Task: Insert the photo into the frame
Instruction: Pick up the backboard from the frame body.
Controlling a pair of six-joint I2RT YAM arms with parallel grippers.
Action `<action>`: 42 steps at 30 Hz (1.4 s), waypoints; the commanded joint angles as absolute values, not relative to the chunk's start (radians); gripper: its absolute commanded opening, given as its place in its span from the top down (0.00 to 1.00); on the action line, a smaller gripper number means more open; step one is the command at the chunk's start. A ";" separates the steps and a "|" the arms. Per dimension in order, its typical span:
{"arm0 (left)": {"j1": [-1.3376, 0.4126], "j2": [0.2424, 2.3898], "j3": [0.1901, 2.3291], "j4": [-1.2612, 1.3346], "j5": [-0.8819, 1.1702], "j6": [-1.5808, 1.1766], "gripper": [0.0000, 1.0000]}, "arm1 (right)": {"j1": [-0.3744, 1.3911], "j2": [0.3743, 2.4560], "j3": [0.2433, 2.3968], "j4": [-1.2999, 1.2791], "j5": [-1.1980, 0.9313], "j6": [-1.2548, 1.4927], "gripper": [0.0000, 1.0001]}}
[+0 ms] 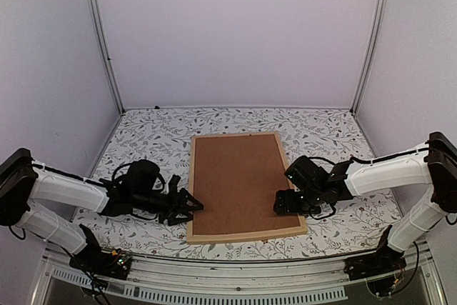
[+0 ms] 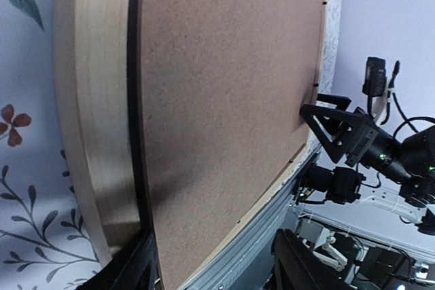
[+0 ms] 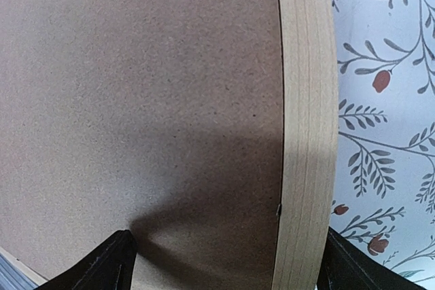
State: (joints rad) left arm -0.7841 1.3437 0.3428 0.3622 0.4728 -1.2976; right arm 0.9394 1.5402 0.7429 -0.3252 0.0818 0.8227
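The photo shows in none of my views, so I cannot tell where it lies; whether it sits beneath the board point(image 1: 239, 183) is hidden from me. The frame point(image 1: 192, 176) lies flat on the table point(image 1: 157, 141) between my two grippers, back side up, so its front face is hidden too. All I see of it is thin, pale wooden bars round the plain brown board that fills it.

My left gripper point(image 1: 193, 209) sits at the frame's left bar, near its close corner, with the jaws parted and nothing pinched between them. In the left wrist view only the fingers' point(image 2: 132, 266) dark stubs show, cut off by the bottom edge. Just ahead of them runs the bar, and a dark slit shows between it and the board (how deep it goes I cannot make out).

My right gripper point(image 1: 280, 203) hangs over the frame's right bar, also near the close end, its jaws spread wide and holding nothing. In the right wrist view the fingers point(image 3: 102, 263) poke in only at the bottom corners, with the bar and a stretch of board lying between them. Their shadow falls on the board right in front. Whether the tips touch the wood is hard to judge from here.
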 commanded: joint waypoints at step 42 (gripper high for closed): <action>-0.924 1.284 0.511 0.513 0.414 -1.041 0.40 | 1.007 1.664 0.762 -0.107 -0.241 0.841 0.09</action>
State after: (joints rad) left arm -0.9165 1.3357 0.5144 0.0139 0.2241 -0.9749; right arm 0.9405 1.5745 0.7658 -0.3222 0.0956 0.8219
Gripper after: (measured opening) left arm 0.607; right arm 0.914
